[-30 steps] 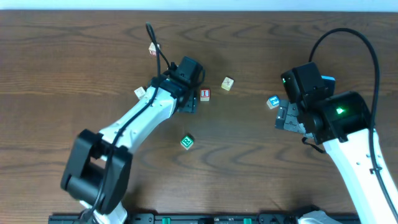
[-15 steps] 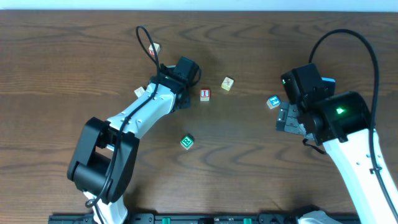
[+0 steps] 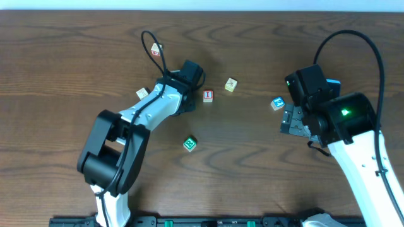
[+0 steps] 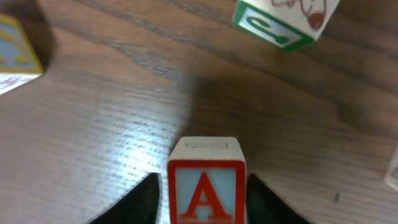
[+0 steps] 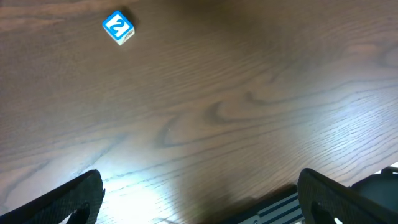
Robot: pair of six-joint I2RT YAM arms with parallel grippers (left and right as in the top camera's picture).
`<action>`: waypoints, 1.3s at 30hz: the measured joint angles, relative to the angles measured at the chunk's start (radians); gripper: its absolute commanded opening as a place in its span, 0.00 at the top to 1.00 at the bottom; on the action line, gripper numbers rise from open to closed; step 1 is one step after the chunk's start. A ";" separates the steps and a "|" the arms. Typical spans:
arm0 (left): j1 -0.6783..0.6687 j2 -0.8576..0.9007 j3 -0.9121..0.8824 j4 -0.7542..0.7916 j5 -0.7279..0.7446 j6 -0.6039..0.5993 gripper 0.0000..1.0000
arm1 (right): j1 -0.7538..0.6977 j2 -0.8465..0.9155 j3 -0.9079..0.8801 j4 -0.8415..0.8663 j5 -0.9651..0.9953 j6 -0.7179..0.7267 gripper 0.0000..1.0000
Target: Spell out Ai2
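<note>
A white block with a red letter A point(image 4: 205, 186) sits between the fingers of my left gripper point(image 4: 202, 190), which is closing on it just above the wood. In the overhead view the left gripper point(image 3: 184, 103) hides that block. A red-and-white I block point(image 3: 207, 96) lies just right of it. A blue 2 block point(image 3: 278, 103) point(image 5: 118, 27) lies on the table just left of my right gripper point(image 3: 295, 122) point(image 5: 199, 199), which stands open with nothing between its fingers.
A green block point(image 3: 190, 144) point(image 4: 283, 22) lies ahead of the left gripper. Beige blocks lie at the middle point(image 3: 231, 84), the left point(image 3: 142, 93) and the back point(image 3: 156, 50). A yellow-and-blue block point(image 4: 15, 53) shows at the left wrist view's edge.
My left gripper is closing on the A block, and the left arm's elbow has swung toward the table's middle. The right arm and the loose blocks have not moved.
</note>
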 measured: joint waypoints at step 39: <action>-0.041 0.002 0.000 0.170 0.118 0.208 0.56 | 0.000 0.000 0.000 -0.003 0.005 0.000 0.01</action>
